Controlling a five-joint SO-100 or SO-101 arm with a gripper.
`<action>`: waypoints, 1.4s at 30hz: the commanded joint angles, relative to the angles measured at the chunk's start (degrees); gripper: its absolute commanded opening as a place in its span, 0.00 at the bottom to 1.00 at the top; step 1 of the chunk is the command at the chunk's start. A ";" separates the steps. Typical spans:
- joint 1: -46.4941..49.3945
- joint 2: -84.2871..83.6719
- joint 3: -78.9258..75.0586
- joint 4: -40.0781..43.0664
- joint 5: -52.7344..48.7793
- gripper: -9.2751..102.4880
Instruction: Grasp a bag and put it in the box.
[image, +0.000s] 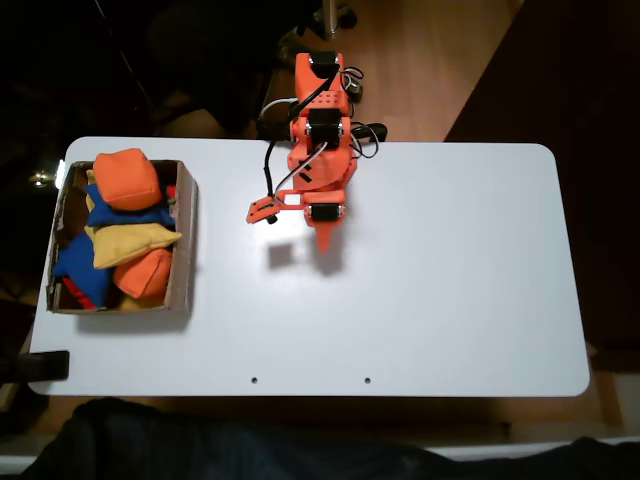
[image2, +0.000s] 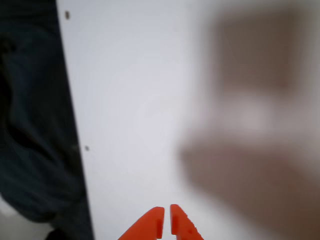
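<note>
In the wrist view, the pincer (image2: 166, 220) enters from the bottom edge, its two orange fingertips nearly together with only a thin slit between them and nothing held. Beyond the tips lies the white tabletop (image2: 135, 100), with a blurred brownish shadow across its right side. The tabletop's edge runs down the left of that view, with two small dark holes near it and dark fabric beyond the edge.

In the fixed view, dark cloth lies along the bottom below the tabletop (image: 450, 300), which shows two small holes near its lower edge. The orange arm (image: 320, 140) reaches in from the top edge, and the pincer (image: 325, 238) points down toward the middle of the bare white surface, casting a shadow beside it. At the left end of the tabletop, well apart from the pincer, sits the box (image: 186, 240), brown cardboard, packed with beanbags: blue ones, a yellow one (image: 130, 240) and a darker orange one (image: 143, 273). The bag (image: 127, 178), bright orange and plump, rests on top of the pile at the box's upper end in that view.
</note>
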 joint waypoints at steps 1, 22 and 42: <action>0.44 0.70 -1.49 1.85 -0.53 0.08; 1.58 0.70 -2.72 7.21 -2.11 0.08; 2.11 0.70 -2.72 7.21 -2.02 0.08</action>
